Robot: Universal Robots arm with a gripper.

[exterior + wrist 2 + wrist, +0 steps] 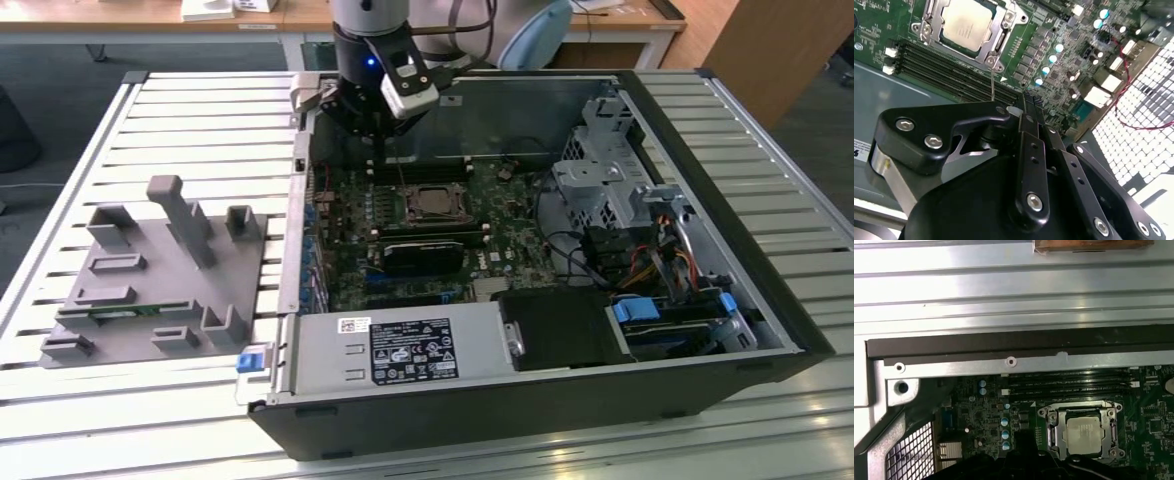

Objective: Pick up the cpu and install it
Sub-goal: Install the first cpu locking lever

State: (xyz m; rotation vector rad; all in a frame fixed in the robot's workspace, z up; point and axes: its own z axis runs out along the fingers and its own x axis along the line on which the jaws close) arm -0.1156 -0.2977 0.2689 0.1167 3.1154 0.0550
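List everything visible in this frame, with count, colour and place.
cpu: one, silver-grey, seated in the socket on the motherboard.
motherboard: one, green, inside the case.
case: one, black, lying open on the table.
power supply: one, grey, at the case's near edge.
fixture: one, grey, on the exterior view's left.
table: one, pale slatted.
gripper: one, black, above the motherboard beside the memory slots, holding nothing visible.

Silver-grey cpu (pixel 966 24) on green motherboard (pixel 1054 60); black claw (pixel 1026 117).
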